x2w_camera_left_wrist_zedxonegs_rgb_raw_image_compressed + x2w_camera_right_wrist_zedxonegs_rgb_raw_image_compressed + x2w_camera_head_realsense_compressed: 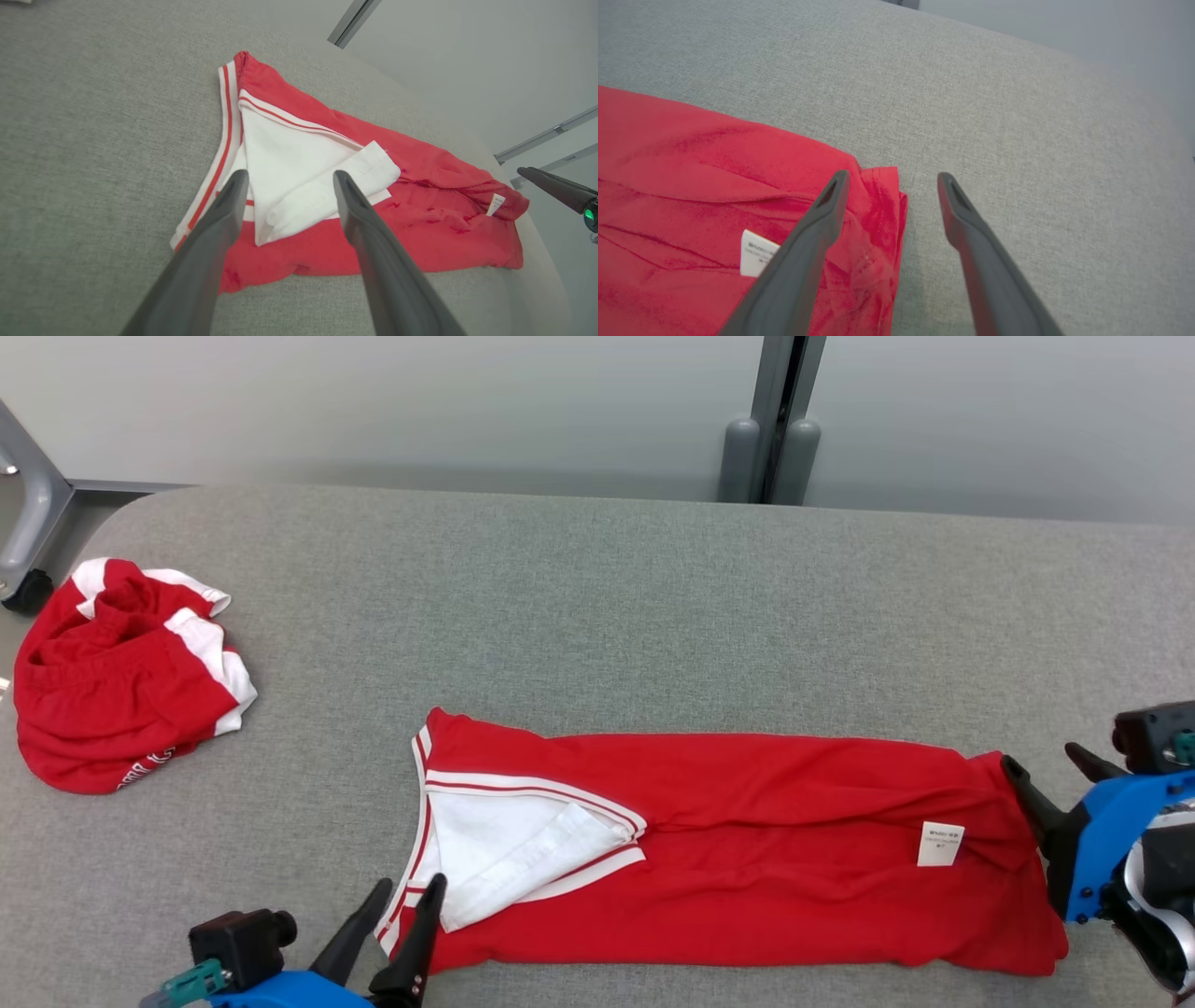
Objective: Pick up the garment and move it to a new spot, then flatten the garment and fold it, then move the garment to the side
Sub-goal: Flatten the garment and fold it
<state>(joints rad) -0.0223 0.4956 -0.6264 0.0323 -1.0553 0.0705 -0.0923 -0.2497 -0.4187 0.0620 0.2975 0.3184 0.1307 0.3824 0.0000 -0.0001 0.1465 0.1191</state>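
1. Left tool (409, 887) is standing wide open, its two dark fingers spread apart and gripping nothing.
2. Just ahead of its fingertips, the long folded red fabric garment with white striped trim (747, 859) is lying flat on the grey cloth-covered worktop (597, 597). In the left wrist view, the garment's white folded-in collar panel (504, 849) is sitting between the two fingers.
3. Right tool (1041, 758) is also gaping open with nothing in its hold. One finger is hanging over the garment's end, the other over bare worktop just beside it.
4. A small white label (940, 844) is showing on the red cloth near the right tool.
5. Well off to the left tool's outer side, a crumpled red and white bundle of cloth (112, 691) is resting near the worktop's corner.
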